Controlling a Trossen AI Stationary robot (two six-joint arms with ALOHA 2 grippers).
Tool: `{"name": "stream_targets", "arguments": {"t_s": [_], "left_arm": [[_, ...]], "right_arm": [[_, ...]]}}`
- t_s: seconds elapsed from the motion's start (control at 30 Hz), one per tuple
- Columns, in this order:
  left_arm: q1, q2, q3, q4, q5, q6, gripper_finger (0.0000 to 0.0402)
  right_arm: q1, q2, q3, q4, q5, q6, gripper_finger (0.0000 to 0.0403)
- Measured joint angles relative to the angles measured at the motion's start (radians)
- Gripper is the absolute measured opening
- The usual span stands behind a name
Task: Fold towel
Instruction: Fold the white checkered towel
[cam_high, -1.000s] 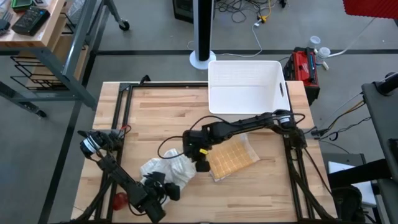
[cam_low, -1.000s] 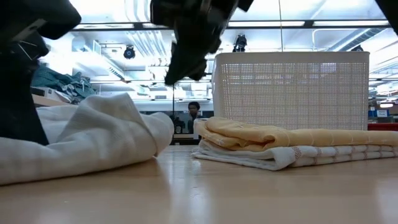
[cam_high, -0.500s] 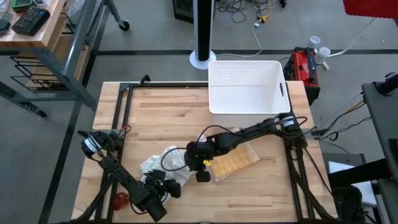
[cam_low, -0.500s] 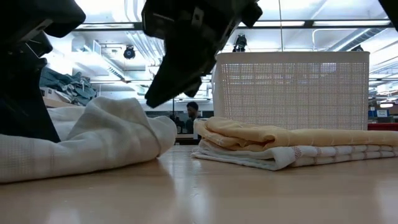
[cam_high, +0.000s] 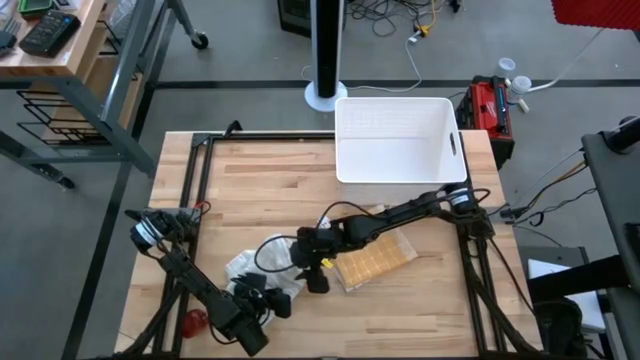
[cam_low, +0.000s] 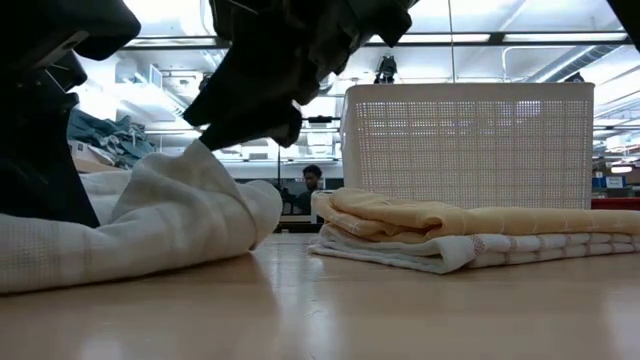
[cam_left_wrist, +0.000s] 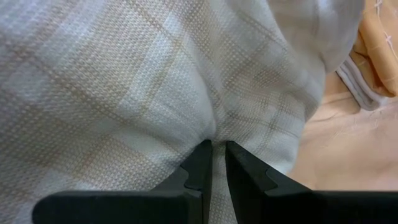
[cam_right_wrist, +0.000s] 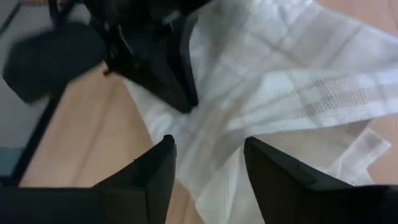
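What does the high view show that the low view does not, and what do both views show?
Only the high view shows the whole table from above, both arms' bases, and the right gripper with the left gripper at the white towel. Only the low view shows the room behind and a person far off. Both show the white towel, the folded yellow towel and the white basket.

White towel (cam_left_wrist: 155, 81): waffle-weave cloth, matt, faint tan checks. Folded yellow towel (cam_low: 470, 220): soft woven cloth. Table (cam_high: 270, 190): pale wood strips, smooth, slight sheen. Basket (cam_high: 395, 140): white perforated plastic at the far edge.
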Motion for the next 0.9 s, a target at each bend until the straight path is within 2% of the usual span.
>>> {"name": "stream_targets", "arguments": {"t_s": [0.33,0.47,0.57,0.7,0.9], "left_arm": [[0.0,0.0,0.0,0.002,-0.002,0.0,0.0037],[0.0,-0.001,0.0,0.003,-0.007,0.0,0.0037],[0.0,-0.001,0.0,0.005,-0.007,0.008,0.0037],[0.0,-0.001,0.0,0.025,0.023,0.093,0.0037],[-0.004,-0.002,0.0,0.079,0.037,0.206,0.0037]], "right_arm": [[-0.012,0.024,-0.028,0.02,0.011,0.063,0.0126],[-0.011,0.07,-0.028,0.027,0.01,0.041,0.0111],[-0.013,0.075,-0.026,0.02,-0.004,0.029,0.0085],[-0.013,0.039,-0.026,-0.046,-0.016,-0.035,0.0015],[-0.013,-0.027,-0.017,-0.168,0.079,-0.087,0.0003]]}}
